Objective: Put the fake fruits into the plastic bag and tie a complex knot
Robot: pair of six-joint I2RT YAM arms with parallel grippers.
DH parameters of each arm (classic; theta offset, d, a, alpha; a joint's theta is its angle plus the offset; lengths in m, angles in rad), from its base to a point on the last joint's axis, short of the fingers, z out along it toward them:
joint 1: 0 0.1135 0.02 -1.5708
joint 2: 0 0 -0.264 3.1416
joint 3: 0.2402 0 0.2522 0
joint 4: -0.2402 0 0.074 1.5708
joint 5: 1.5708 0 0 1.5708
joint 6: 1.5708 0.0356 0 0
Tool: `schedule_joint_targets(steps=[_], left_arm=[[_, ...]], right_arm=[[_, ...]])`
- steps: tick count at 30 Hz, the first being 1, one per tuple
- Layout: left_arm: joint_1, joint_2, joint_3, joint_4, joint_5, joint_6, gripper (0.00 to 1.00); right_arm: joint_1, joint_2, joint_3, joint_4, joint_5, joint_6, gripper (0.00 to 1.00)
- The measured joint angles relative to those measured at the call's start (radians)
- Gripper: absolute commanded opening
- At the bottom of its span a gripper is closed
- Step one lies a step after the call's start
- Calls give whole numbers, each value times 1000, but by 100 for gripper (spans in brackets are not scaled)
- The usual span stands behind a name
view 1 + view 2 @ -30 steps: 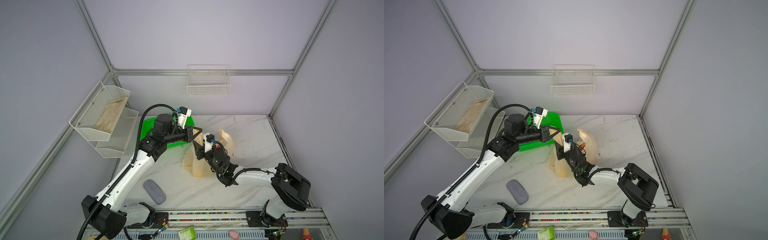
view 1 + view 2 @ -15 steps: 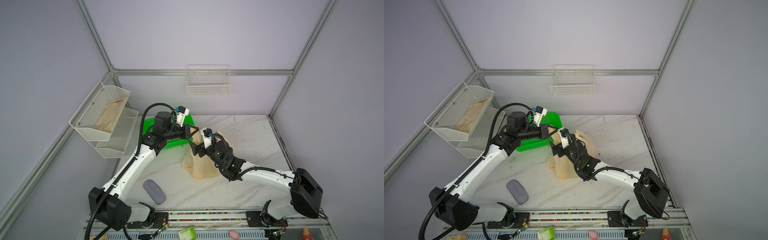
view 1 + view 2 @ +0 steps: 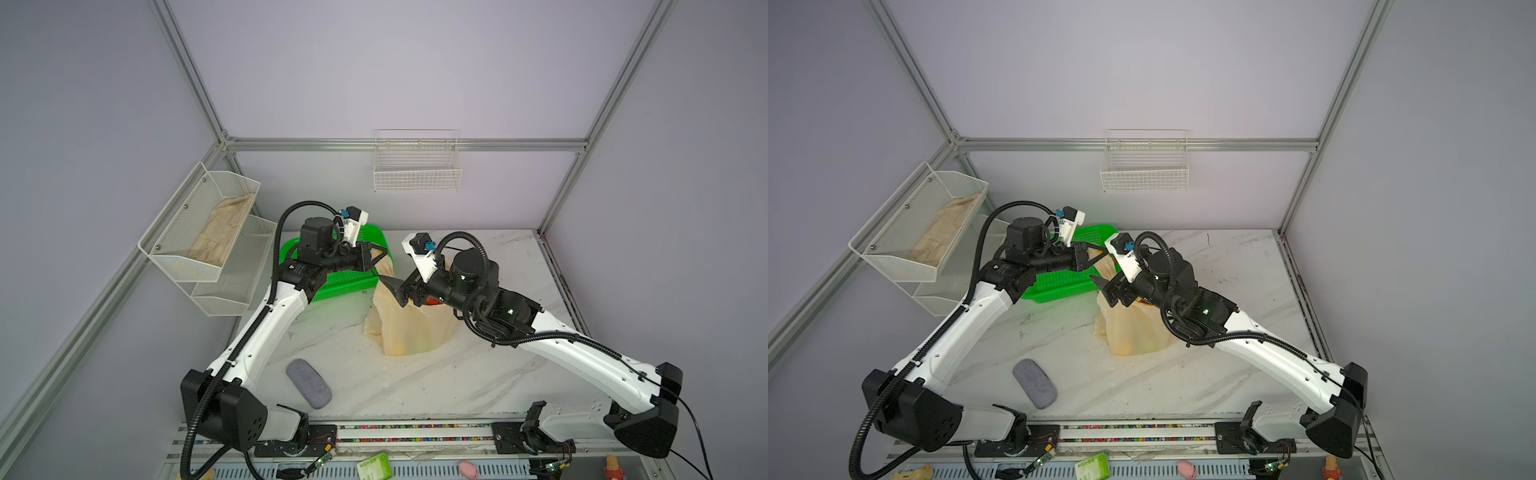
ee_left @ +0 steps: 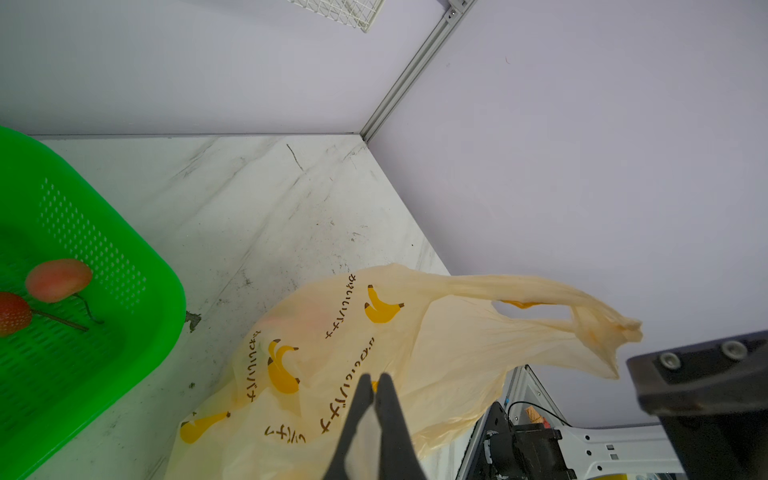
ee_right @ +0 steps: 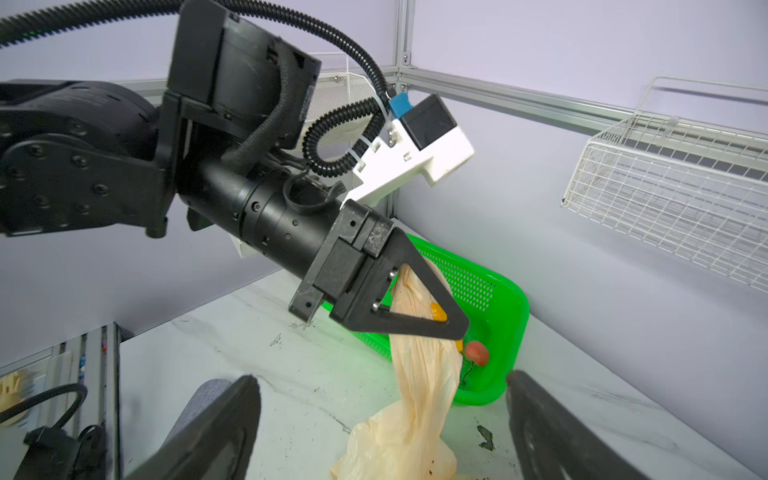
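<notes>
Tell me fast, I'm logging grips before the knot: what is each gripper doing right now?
Left gripper: shut on the plastic bag, at its handle.
Right gripper: open, holding nothing.

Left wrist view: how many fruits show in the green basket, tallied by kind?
Smooth pink-red stemmed fruit: 1
Dimpled red fruit, cut off by the frame edge: 1
Total: 2 visible in the green basket; part of the basket lies outside this view.

left pincer: clamped on plastic bag handle | right pincer: spread wide
</notes>
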State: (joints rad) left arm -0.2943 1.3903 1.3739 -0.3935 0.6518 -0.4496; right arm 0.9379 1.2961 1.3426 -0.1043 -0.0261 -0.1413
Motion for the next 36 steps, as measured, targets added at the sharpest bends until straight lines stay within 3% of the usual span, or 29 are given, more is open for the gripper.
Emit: schedule_joint_targets(steps=[11,22,25,31,36], left_arm=[[15,15,23,-42,1,24,0],[19,16,23,-43,1,25,0],[19,16,23,-43,0,26,0],[24,16,23,-41,-2,24,0],[37,18,23,-35,-7,19,0]], right_arm=[[-189,-174,-6,-175,-57,15,96],[-232,-241,-140,-239,-13,45,94],[-238,-239,-188,-243,-5,55,85],[-264,-237,-300,-158,-13,56,50],[-288,-227,-367,-39,-46,61,35]])
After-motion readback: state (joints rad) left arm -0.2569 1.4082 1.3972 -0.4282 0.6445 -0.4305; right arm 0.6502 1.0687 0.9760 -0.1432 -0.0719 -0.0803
